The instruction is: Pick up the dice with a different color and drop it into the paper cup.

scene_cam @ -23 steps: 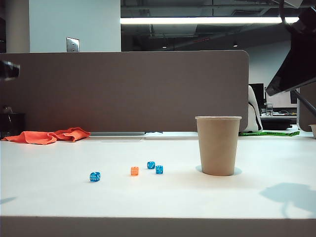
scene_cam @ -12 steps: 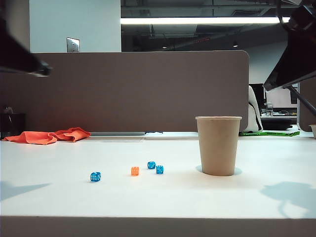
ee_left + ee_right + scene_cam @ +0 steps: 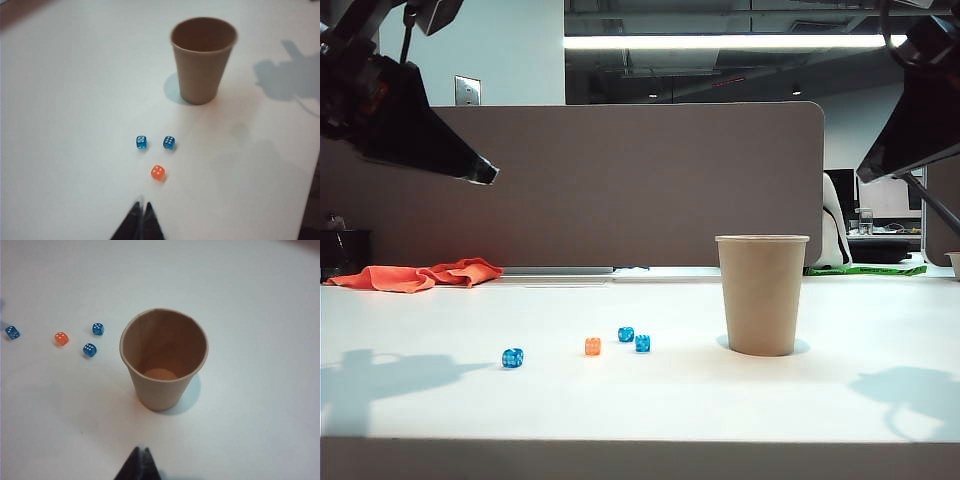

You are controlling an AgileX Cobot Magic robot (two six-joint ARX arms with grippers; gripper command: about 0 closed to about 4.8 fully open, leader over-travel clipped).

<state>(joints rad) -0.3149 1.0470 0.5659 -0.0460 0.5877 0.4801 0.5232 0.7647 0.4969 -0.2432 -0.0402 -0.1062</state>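
Observation:
The orange dice with a different color point(image 3: 593, 346) lies on the white table, left of the paper cup point(image 3: 762, 295). Three blue dice lie near it: one to its left point(image 3: 513, 357) and two point(image 3: 626, 334) point(image 3: 642, 343) towards the cup. My left gripper point(image 3: 485, 175) hangs shut and empty, high over the table's left part. In the left wrist view its tips point(image 3: 142, 205) point at the orange die point(image 3: 158, 173), well short of it. My right gripper point(image 3: 866, 181) hangs shut and empty, high at the right. The right wrist view looks down into the upright cup point(image 3: 162, 365) from behind its tips point(image 3: 141, 450).
An orange cloth point(image 3: 420, 275) lies at the back left of the table, in front of a brown partition point(image 3: 620, 180). Both arms cast shadows on the table top, at far left and far right. The table's front edge runs along the bottom of the exterior view.
The left arm has swung into view from the left, and its shut gripper now reaches farther right over the table. Its shadow has grown. The right arm and the dice have not moved.

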